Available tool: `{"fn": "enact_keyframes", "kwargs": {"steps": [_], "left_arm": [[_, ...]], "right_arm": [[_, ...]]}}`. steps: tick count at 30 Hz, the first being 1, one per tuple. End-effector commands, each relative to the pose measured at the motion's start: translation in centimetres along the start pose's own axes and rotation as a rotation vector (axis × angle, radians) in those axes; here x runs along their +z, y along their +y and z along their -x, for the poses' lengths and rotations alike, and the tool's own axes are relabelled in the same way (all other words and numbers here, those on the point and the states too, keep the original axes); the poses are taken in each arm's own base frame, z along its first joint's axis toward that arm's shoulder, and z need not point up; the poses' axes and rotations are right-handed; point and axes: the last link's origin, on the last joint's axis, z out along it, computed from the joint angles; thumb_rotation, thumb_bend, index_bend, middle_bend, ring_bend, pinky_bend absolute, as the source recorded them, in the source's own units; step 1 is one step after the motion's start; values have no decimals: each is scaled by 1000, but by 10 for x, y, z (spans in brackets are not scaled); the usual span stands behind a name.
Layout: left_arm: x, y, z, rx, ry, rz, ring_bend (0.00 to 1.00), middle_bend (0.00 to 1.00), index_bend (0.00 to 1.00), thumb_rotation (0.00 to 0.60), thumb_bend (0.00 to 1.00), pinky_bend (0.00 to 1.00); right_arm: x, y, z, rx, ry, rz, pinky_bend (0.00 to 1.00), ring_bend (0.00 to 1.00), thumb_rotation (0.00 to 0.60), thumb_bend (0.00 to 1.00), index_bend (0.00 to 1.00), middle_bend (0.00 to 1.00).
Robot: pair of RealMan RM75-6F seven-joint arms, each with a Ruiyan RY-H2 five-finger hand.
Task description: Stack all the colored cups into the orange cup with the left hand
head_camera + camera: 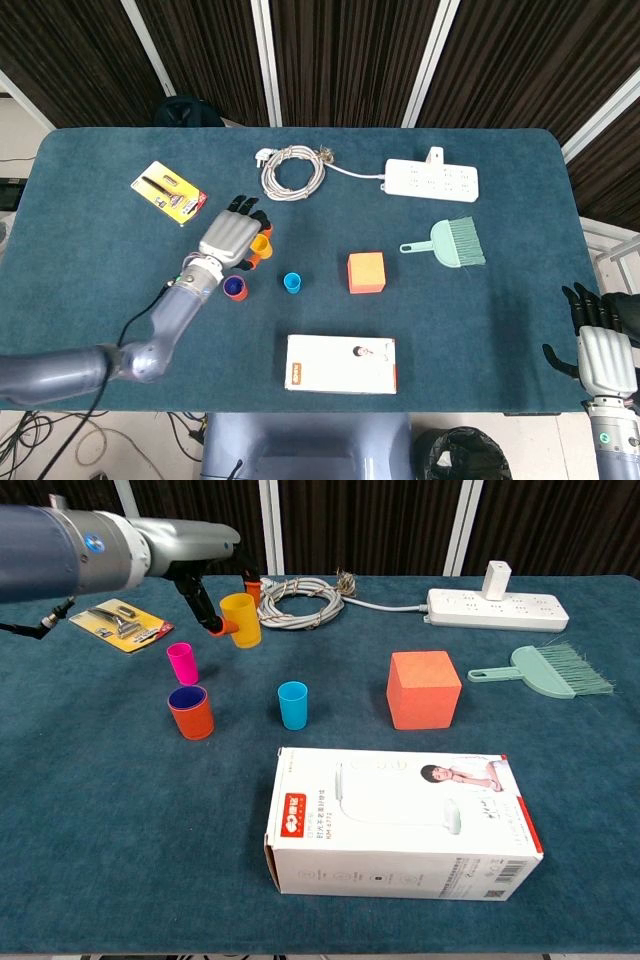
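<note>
Teal cloth covers the table (120, 860), the largest thing in view, and the white carton (400, 822) lies flat on it near the front edge. Behind it stand the orange foam cube (424, 688), a white power strip (498, 609) and a coiled cable (298, 601).

The left hand (222, 592) holds the yellow cup (241, 620) lifted clear of the cloth, fingers pinching its sides about mid-height, the cup roughly upright. The orange cup (190, 711), the stacking target, stands on the cloth below and nearer the front, with a dark blue liner showing inside it. The pink cup (182, 663) stands just behind it, and the blue cup (293, 704) a little to the right. The right hand (606, 352) hangs at the table's near right corner, holding nothing, its fingers apart.

The cups look like thin, stiff, smooth plastic, so probably very light and somewhat slippery. A gentle hold on the sides seems best, since a hard squeeze could flex the wall, and an empty cup would likely tip at a nudge.
</note>
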Motion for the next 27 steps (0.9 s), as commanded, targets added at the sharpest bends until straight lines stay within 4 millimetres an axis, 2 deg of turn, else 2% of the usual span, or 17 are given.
{"fn": "enact_keyframes", "kwargs": {"steps": [1, 6, 13, 18, 27], "left_arm": [[-30, -22, -8, 6, -3, -35, 0, 246, 442, 600, 353, 0], [-53, -32, -6, 0, -26, -32, 0, 246, 441, 600, 352, 0], [-69, -46, 3, 15, -49, -36, 0, 246, 440, 600, 352, 0], [-71, -48, 13, 9, -67, -23, 0, 247, 440, 600, 353, 0], [-65, -39, 25, 1, -60, 36, 0, 247, 439, 600, 353, 0]], "right_arm": [[-1, -1, -1, -2, 5, -5, 44, 88, 600, 337, 89, 44], [-2, -4, -2, -2, 10, -13, 44, 87, 600, 337, 89, 44], [-4, -7, -1, -6, 11, -23, 44, 87, 600, 336, 89, 44], [-4, -7, -2, -5, 13, -23, 44, 88, 600, 336, 88, 44], [-4, -6, -5, -3, 26, -20, 44, 88, 600, 336, 89, 44]]}}
